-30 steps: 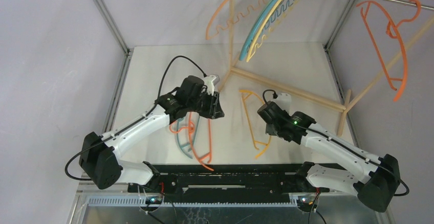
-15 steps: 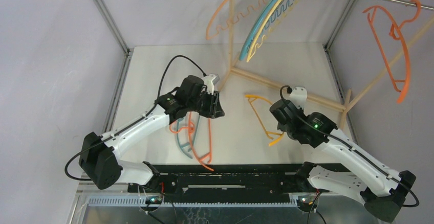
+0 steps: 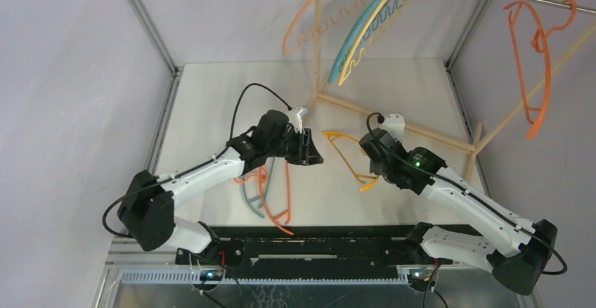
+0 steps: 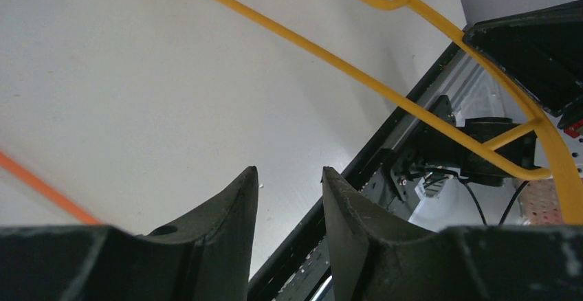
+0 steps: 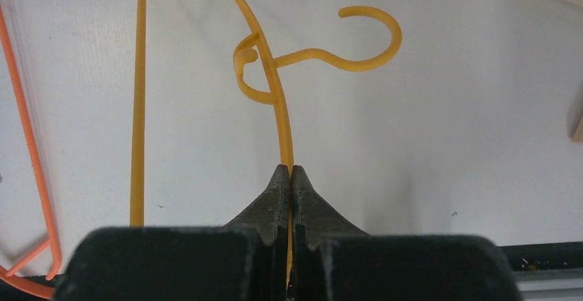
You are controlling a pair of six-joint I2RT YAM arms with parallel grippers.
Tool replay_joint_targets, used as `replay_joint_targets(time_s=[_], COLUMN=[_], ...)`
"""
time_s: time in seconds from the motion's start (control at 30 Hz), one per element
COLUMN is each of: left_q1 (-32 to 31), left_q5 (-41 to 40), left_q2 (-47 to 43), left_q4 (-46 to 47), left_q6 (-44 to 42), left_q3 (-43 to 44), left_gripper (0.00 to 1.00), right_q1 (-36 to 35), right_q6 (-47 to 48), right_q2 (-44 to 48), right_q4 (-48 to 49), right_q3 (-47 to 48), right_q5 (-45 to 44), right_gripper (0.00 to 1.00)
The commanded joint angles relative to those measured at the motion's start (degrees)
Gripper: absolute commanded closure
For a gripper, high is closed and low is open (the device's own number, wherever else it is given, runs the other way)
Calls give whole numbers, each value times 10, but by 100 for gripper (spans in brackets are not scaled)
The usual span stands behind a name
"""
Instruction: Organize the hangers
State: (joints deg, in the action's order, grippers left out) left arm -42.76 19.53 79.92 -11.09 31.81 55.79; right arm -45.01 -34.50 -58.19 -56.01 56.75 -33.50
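The right gripper (image 5: pixel 289 170) pinches the yellow hanger (image 5: pixel 284 132) on its thin shoulder below the hook. Probably light and springy, the hanger may swivel. The left gripper (image 4: pixel 289 174) gapes empty.

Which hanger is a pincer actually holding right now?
The yellow hanger: the right pincer is shut on its curved arm. The orange and teal pair lies loose on the table; the others hang on the rack.
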Motion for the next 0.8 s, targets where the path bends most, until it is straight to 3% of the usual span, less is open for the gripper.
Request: replay_joint_targets(time_s=[0.0, 0.37, 0.77], left_q1=[-6, -14, -36], left_q5=[30, 56, 73], left_q2=[19, 104, 126], left_q4=[107, 247, 268], left_q6=[55, 155, 177], left_q3=[-7, 20, 23], left_gripper=[54, 53, 50], right_q1=[6, 14, 32], right_q6=[26, 38, 55], right_q2=[-1, -12, -27], right_q4=[43, 44, 69], right_q3=[19, 28, 37], right_q5=[11, 26, 42], right_gripper=[100, 100, 100])
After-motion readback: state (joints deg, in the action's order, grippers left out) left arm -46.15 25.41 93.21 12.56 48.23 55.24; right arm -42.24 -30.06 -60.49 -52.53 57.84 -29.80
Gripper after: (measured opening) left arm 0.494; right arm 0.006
